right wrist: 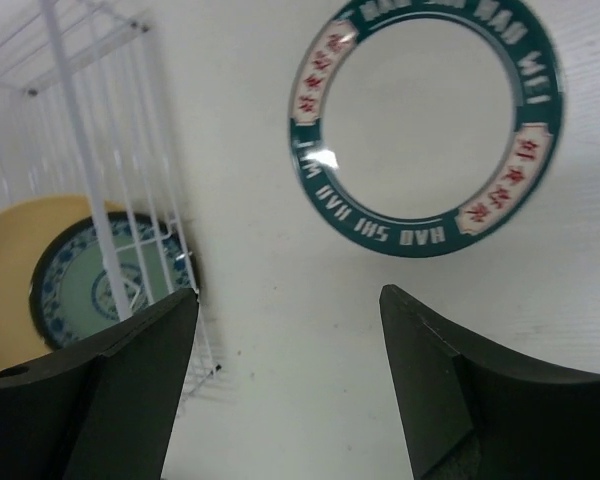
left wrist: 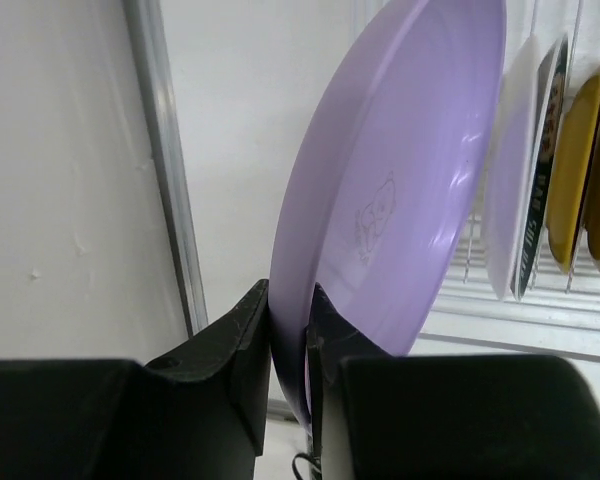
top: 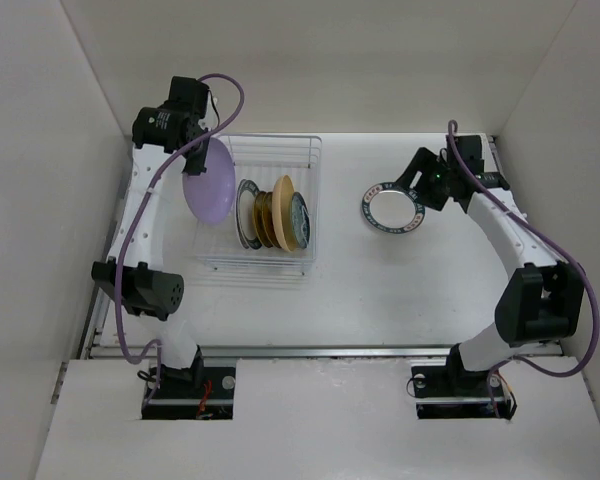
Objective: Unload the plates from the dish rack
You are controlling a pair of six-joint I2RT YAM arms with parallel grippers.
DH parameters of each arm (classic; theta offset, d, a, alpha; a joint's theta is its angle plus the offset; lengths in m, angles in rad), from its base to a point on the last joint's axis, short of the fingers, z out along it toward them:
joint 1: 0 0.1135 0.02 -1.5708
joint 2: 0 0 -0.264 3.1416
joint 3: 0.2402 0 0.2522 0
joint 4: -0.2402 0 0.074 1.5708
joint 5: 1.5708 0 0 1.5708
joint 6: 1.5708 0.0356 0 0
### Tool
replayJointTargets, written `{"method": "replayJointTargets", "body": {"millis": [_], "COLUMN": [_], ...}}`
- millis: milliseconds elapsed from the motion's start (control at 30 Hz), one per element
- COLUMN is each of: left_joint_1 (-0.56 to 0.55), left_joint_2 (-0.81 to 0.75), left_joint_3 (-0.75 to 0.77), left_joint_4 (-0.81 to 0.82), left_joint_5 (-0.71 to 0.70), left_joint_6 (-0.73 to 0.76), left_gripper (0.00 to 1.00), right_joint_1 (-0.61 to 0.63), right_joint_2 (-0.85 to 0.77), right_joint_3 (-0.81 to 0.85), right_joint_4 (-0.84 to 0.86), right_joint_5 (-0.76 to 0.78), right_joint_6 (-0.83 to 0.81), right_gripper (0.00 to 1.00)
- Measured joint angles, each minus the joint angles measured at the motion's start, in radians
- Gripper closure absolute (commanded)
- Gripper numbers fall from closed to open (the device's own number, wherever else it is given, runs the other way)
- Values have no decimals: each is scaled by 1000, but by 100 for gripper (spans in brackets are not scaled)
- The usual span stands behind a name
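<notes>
Left wrist: how stands the left gripper (left wrist: 290, 335)?
— Clamped on the lavender plate (left wrist: 400, 180) by its rim, at the dish rack (top: 270, 138) left end. Lift straight, clear of neighbours. Right gripper (right wrist: 285, 310) gapes, empty.

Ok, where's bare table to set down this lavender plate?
Bare table lies between the dish rack and the teal-rimmed plate, and on the rack's near side. Crowded: inside the rack, the standing plates are packed together.
</notes>
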Motion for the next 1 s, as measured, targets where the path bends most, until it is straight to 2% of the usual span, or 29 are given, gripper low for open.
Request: {"method": "replayJointTargets", "body": {"millis": [367,567,700,833,1000], "left_joint_1": [-16,-26,-24,-31,-40], "left_joint_2": [-93,-136,-168,-168,-90], "left_joint_3": [19,36,38,-9,-66], "left_joint_4": [124,172,169,174,165], "left_joint_5": [-65,-19,143,399,654], "left_joint_6": [5,-39,-85,-127,-149], "left_gripper": [100,100,100,100,100], "right_joint_1": [269,383,406,424,438], "right_joint_2": [0,0,13,52,96], "right_joint_3": [112,168,194,214,214], "right_joint_4": [29,114,157,202,227], "right_joint_5": [-132,-186,-221,-243,-248], "right_joint_6": [-112,-139,-146,-143,-121], "right_gripper": [14,14,14,14,14]}}
